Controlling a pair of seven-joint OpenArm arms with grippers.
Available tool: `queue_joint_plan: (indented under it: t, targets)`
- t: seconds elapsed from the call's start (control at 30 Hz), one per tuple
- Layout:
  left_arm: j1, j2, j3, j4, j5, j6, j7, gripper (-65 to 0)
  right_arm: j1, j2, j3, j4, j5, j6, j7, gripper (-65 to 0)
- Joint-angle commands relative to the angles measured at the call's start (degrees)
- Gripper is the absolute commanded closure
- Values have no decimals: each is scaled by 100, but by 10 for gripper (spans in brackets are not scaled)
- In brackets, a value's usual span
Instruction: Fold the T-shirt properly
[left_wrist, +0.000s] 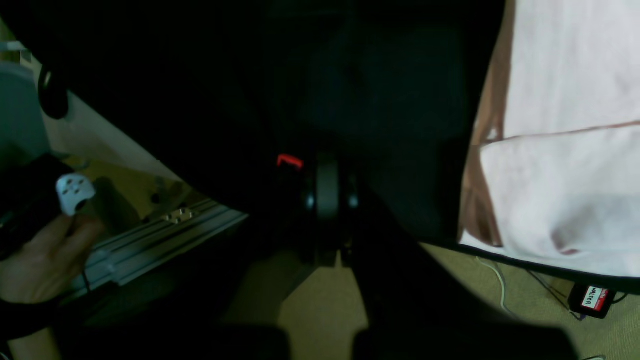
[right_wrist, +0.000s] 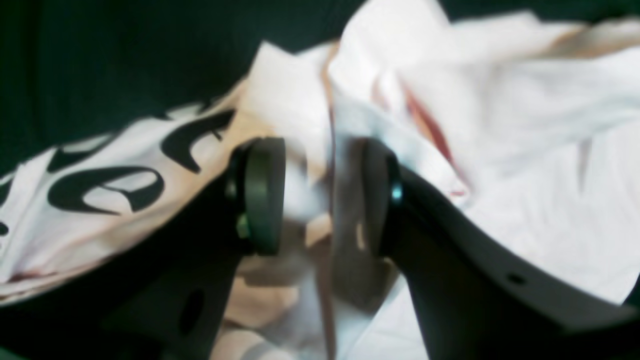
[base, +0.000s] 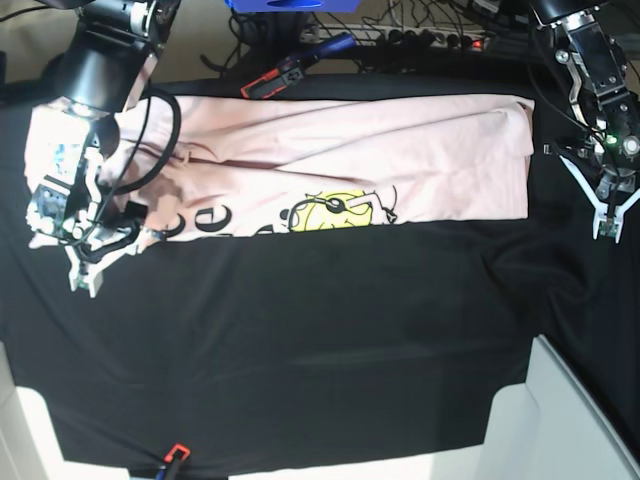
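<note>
The pale pink T-shirt (base: 380, 150) lies folded lengthwise across the back of the black table cloth (base: 320, 350). Black lettering and a yellow graphic show along its near edge. My right gripper (base: 100, 258) is at the shirt's left end. In the right wrist view its pads stand apart with a bunched fold of the T-shirt (right_wrist: 525, 150) between them, the gripper (right_wrist: 320, 197) not yet shut on it. My left gripper (base: 608, 225) hangs over the black cloth just right of the shirt's right end. The left wrist view shows it (left_wrist: 327, 197) shut with nothing visible in it, and the T-shirt (left_wrist: 565, 190) off to its right.
Cables, a power strip (base: 420, 35) and an orange-and-black tool (base: 265, 85) lie along the table's back edge. White panels (base: 570, 420) flank the front corners. Beyond the table edge in the left wrist view are an aluminium rail (left_wrist: 165, 235) and a person's hand holding a white controller (left_wrist: 75, 192).
</note>
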Motion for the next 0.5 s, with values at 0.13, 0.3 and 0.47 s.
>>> queue_joint_plan:
  t: [0.13, 0.3, 0.47]
  targets:
    - [-26, -77, -23, 77, 43, 24, -28, -7, 86, 380, -501, 224, -8, -203, 105, -251]
    - [-17, -69, -23, 51, 43, 24, -28, -7, -72, 854, -1582, 233, -8, -1152, 96, -252]
    - [-26, -69, -23, 51, 43, 24, -28, -8, -125, 1145, -2312, 163, -8, -1715, 25, -252]
